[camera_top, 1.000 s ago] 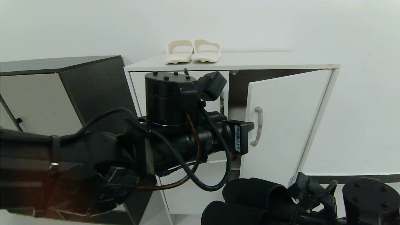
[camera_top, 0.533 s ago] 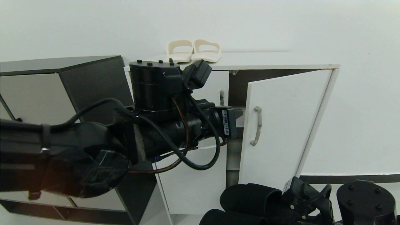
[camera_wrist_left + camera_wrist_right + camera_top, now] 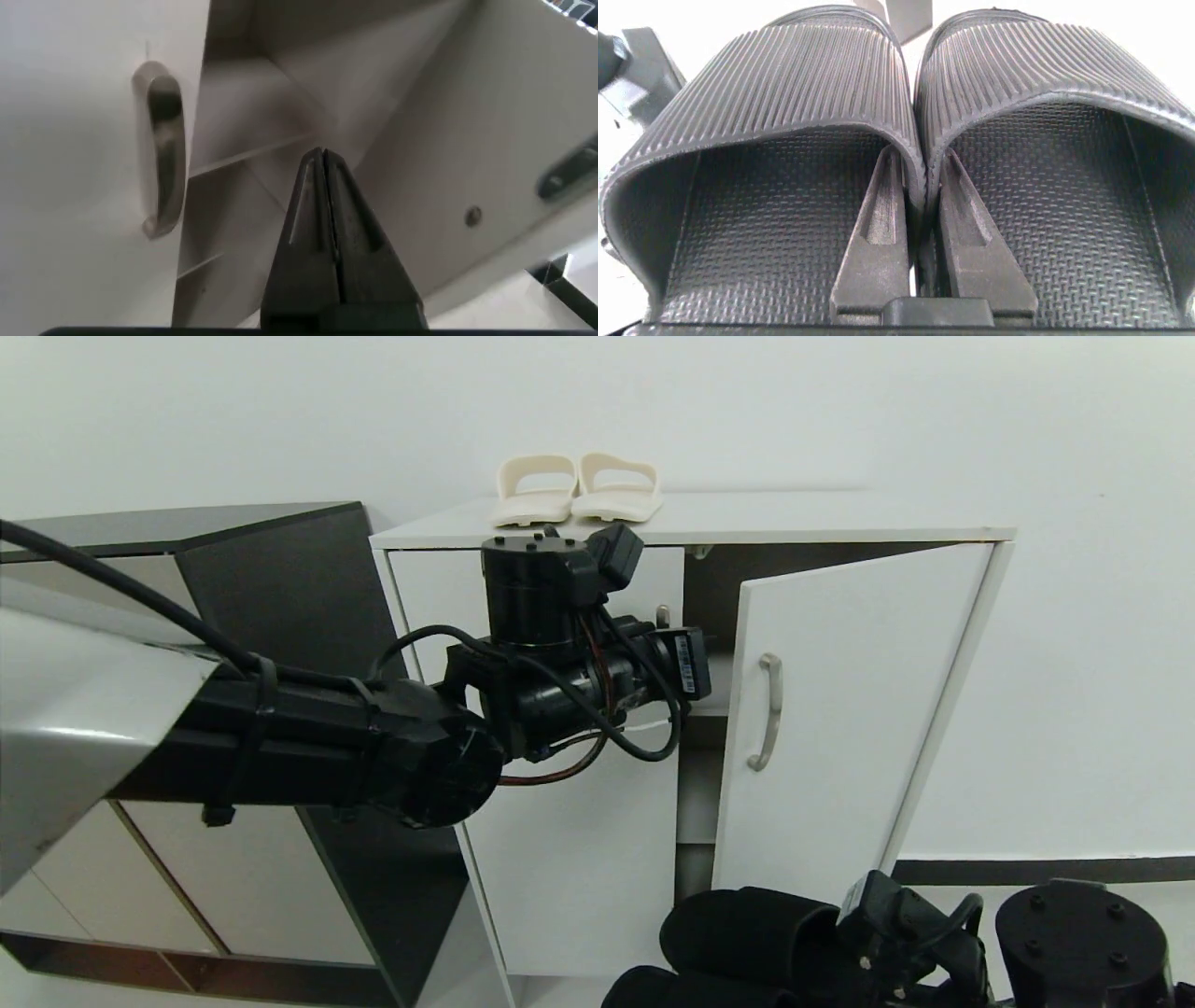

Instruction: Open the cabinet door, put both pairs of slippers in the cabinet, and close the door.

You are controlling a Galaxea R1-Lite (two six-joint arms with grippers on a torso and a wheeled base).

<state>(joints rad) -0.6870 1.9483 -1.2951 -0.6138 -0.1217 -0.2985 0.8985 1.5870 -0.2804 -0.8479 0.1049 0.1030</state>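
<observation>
Head view: the white cabinet (image 3: 840,534) has its right door (image 3: 840,737) swung partly open, and the slice of interior on show is bare shelf (image 3: 252,112). The black slippers (image 3: 738,924) hang low before it. The right gripper (image 3: 920,243) pinches their adjoining straps, so both travel together. The cream slippers (image 3: 579,490) wait on top. The left gripper (image 3: 324,187), fingers pressed together and empty, points into the gap, probably to widen the door.

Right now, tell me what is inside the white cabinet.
Through the gap beside the half-open right door, a bare shelf and an inner wall show. The closed left door and the left gripper cover the rest.
</observation>
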